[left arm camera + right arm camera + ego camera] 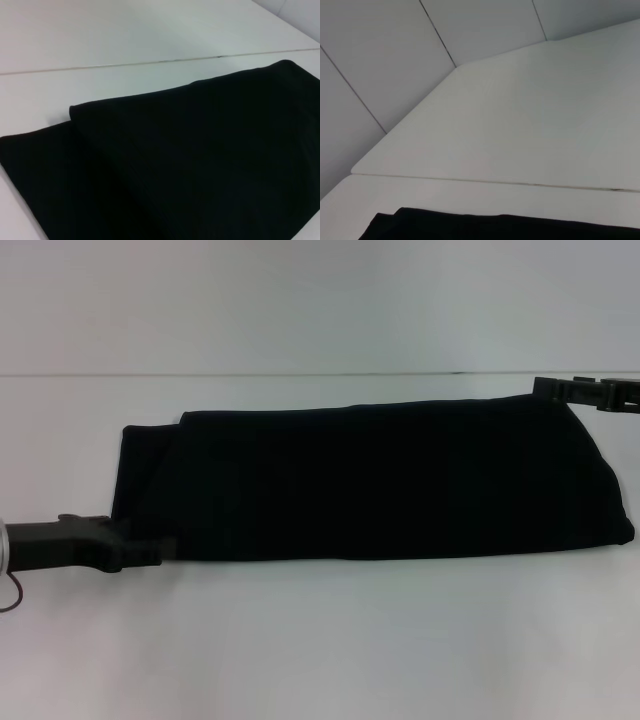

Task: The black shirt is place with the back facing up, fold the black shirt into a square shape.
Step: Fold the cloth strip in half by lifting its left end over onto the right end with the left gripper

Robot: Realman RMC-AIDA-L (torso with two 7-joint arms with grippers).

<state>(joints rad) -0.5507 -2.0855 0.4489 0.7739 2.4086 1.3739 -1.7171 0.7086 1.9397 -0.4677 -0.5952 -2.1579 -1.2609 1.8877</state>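
The black shirt (380,480) lies folded into a long band across the white table (320,640), with a second layer showing at its left end (145,465). My left gripper (145,552) comes in from the left edge and meets the shirt's near left corner. My right gripper (560,390) sits at the shirt's far right corner. In the left wrist view the shirt (190,165) fills the lower part, one folded layer lying over another. Only a strip of the shirt's edge (495,227) shows in the right wrist view.
A seam (300,373) runs across the table behind the shirt. Bare white tabletop lies in front of the shirt and to its left. A wall with panel lines (395,60) rises beyond the table's far corner.
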